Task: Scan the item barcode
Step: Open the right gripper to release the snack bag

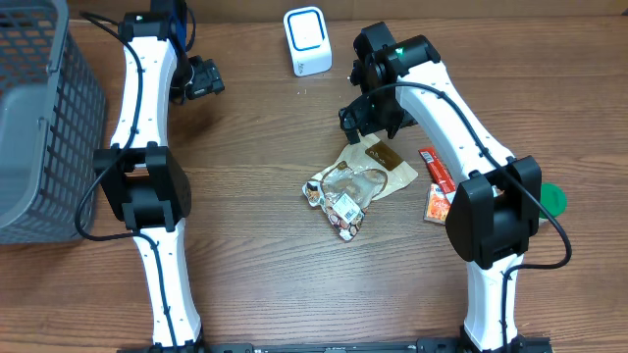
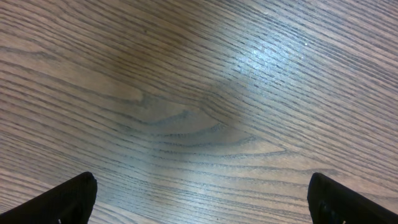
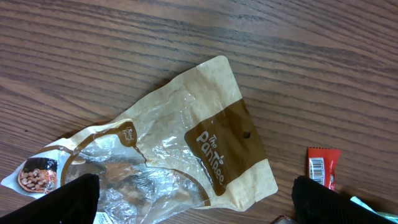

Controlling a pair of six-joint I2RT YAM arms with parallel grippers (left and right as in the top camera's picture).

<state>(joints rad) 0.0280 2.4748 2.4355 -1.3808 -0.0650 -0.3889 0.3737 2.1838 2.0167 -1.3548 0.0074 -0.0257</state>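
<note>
1. Brown wood-grain table (image 1: pixel 255 216); grey plastic mesh basket (image 1: pixel 39 118) on its left edge.
2. Tan-and-brown crinkled plastic snack pouch (image 1: pixel 358 181) lies flat mid-table.
3. Left gripper (image 2: pixel 199 199): I see fingers spread wide, empty, over bare wood.
4. Right gripper (image 3: pixel 199 202): released, hovering above the pouch, grasping nothing.
5. White boxy scanner (image 1: pixel 307 41) at the far edge, well apart from the pouch.

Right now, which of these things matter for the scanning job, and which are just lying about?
For the job: snack pouch, white scanner, open right gripper over the pouch.
Probably lying about: grey basket, red wrappers, green disc.
</note>
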